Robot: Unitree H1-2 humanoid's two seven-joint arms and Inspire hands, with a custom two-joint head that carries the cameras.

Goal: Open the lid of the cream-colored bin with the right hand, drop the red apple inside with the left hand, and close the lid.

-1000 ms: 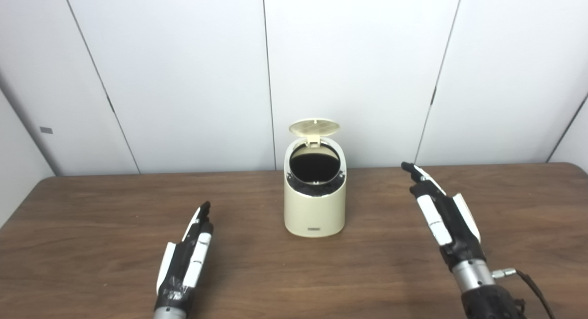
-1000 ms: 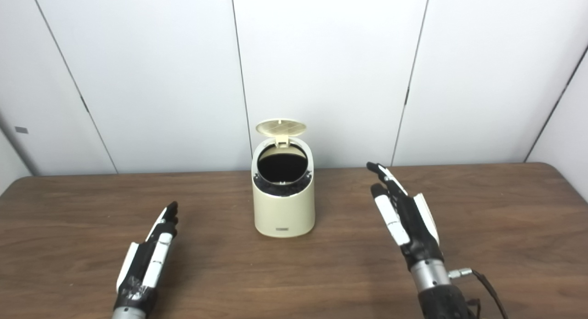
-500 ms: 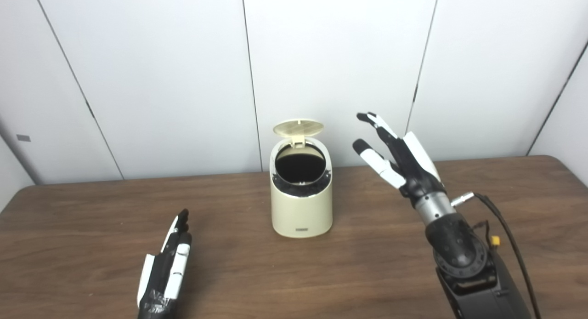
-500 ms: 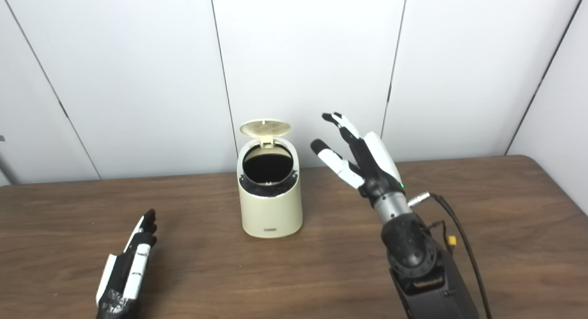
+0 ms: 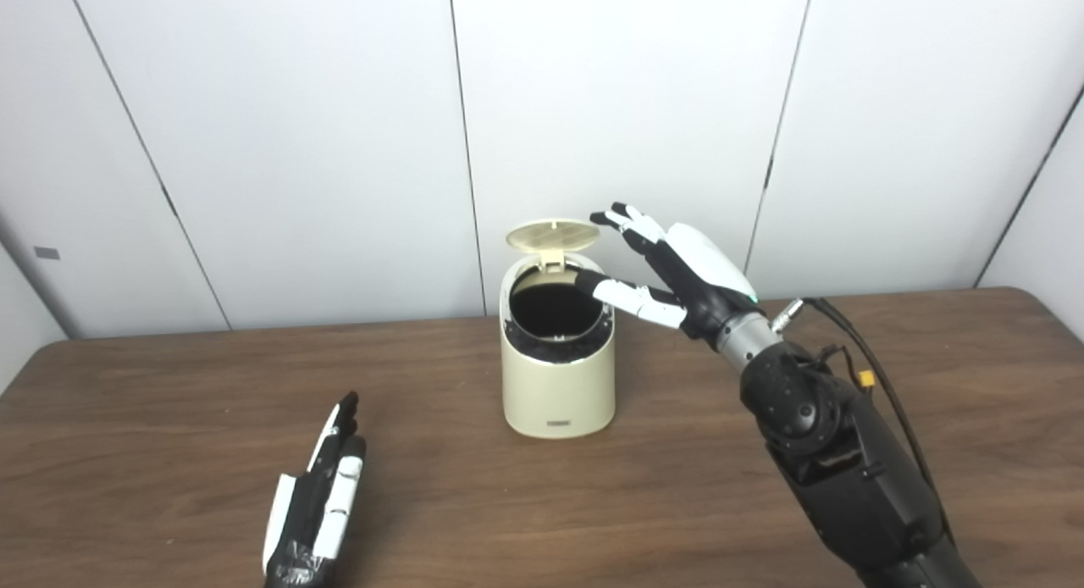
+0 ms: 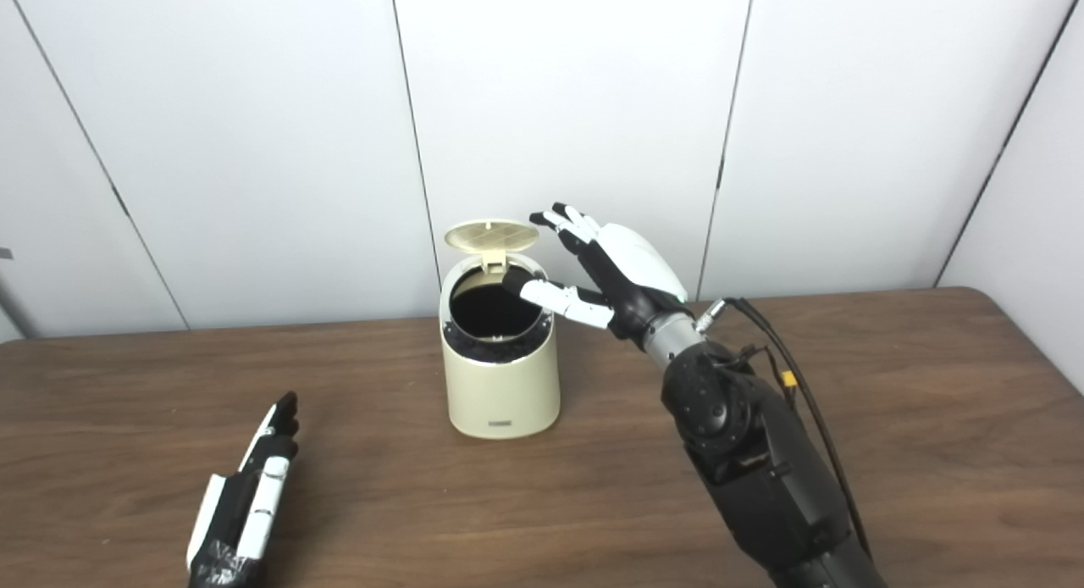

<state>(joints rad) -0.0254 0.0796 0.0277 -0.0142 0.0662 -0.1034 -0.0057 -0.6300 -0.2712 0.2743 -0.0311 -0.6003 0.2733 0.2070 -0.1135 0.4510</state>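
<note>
The cream-colored bin (image 5: 558, 386) stands mid-table near the wall, its round lid (image 5: 552, 235) tipped up and back, showing a dark inside. My right hand (image 5: 677, 270) is raised just right of the lid, open, fingers spread; its upper fingertips reach beside the lid's right edge and its thumb points over the bin's rim. My left hand (image 5: 318, 505) is held open above the table at the front left, holding nothing. No red apple shows in either view.
The brown wooden table (image 5: 931, 418) spans the view, with white wall panels close behind the bin. A black cable (image 5: 881, 385) runs along my right forearm.
My right hand has swung left and up from beside the bin to the open lid's right edge. The left hand stays raised above the table. The camera shifted earlier, then held steady.
</note>
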